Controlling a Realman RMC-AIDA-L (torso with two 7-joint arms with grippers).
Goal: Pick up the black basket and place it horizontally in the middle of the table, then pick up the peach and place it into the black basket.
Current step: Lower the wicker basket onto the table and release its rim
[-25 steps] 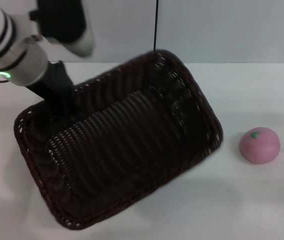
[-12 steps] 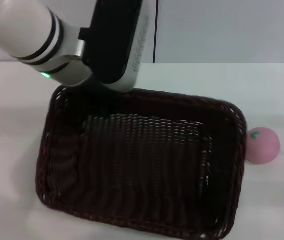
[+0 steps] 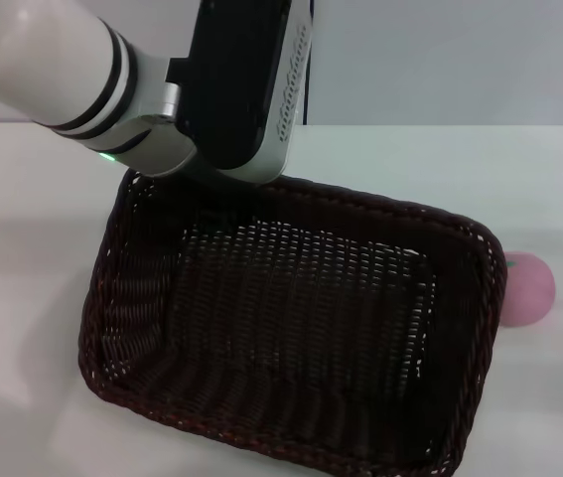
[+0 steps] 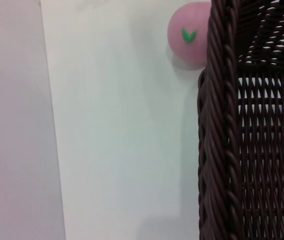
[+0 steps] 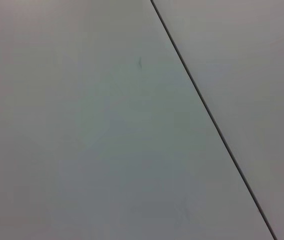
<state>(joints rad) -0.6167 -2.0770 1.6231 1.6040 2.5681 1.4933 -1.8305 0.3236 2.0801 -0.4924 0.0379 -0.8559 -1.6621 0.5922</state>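
The table carries the black basket near its middle — stiff, light wicker, probably best taken by its braided rim. The left gripper sits at the far rim (finger state hidden). The peach touches the basket's right end, clear to reach.

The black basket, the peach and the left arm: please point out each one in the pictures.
black basket (image 3: 291,328), head view, on its woven floor.
peach (image 4: 187,35), left wrist view, on its pink skin by the green leaf mark.
left arm (image 3: 246,89), head view, on its black wrist housing above the basket's far rim.
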